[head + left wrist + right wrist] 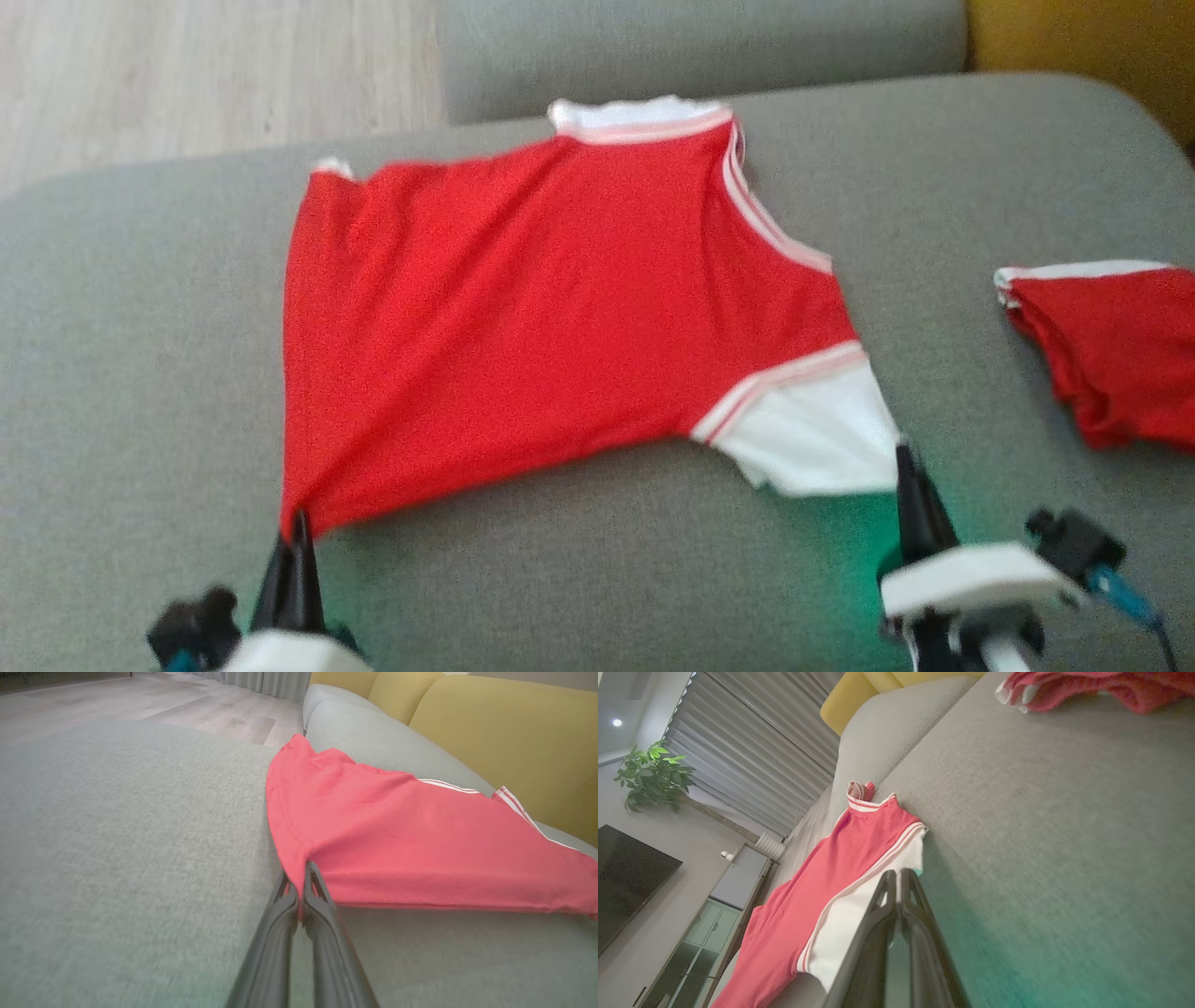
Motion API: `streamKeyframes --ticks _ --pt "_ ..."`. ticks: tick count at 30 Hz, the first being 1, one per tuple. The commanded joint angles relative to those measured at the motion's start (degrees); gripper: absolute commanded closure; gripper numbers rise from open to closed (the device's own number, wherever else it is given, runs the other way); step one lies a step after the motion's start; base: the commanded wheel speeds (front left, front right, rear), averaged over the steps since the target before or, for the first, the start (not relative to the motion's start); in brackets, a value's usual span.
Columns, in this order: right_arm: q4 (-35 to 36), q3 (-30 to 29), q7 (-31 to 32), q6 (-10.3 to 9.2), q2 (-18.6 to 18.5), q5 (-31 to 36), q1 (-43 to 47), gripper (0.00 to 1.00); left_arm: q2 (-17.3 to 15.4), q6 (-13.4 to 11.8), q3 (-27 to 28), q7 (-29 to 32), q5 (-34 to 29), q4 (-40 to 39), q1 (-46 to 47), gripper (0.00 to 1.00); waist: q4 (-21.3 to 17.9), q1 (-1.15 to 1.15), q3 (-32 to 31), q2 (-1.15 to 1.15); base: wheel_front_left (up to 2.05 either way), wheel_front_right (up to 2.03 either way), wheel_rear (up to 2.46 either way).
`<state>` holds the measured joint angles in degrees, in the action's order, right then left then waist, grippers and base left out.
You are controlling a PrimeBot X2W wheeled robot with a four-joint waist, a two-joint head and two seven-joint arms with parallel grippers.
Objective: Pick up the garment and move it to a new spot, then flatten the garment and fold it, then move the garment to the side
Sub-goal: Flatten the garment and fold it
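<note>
The garment (pixel 551 317), a bright red shirt with white striped sleeve panels, lies spread on the grey couch cushion (pixel 140 327). My left gripper (pixel 299 523) is shut on its near left hem corner, and the red cloth (pixel 373 840) is pinched between the fingertips in the left wrist view. My right gripper (pixel 904 459) is shut on the edge of the near white sleeve (pixel 812 439). In the right wrist view the dark fingers (pixel 882 905) close on that white sleeve (pixel 845 924). The far sleeve (pixel 635 117) lies at the cushion's back edge.
A second red garment (pixel 1111 355) with white trim lies crumpled at the right of the cushion, apart from the shirt. Yellow back cushions (pixel 504 732) rise behind the seat. Wooden floor (pixel 187 65) lies beyond the far left edge.
</note>
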<state>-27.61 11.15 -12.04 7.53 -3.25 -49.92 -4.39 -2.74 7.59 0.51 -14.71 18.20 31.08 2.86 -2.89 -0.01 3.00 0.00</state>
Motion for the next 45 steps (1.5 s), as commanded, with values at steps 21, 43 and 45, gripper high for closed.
streamKeyframes --ticks 21,43,45 --pt "12.34 -2.85 5.41 -0.04 0.08 1.79 -8.25 1.00 -0.14 -0.10 -3.21 -0.29 0.22 -8.91 6.45 1.00 3.43 0.01 2.32 0.00 0.00 0.00 0.00" --pt "-17.63 -9.73 -2.93 -0.04 0.03 30.91 -38.20 0.00 -0.14 -0.65 0.11 -0.29 -4.80 -0.29 23.42 0.00 6.98 0.01 14.13 0.00 0.00 0.00 0.00" --pt "-15.74 -10.02 -2.94 -0.04 0.10 34.49 -35.44 0.00 -0.14 -0.60 -0.11 -0.29 -3.72 -0.51 21.61 0.00 6.74 0.01 14.01 0.00 0.00 0.00 0.00"
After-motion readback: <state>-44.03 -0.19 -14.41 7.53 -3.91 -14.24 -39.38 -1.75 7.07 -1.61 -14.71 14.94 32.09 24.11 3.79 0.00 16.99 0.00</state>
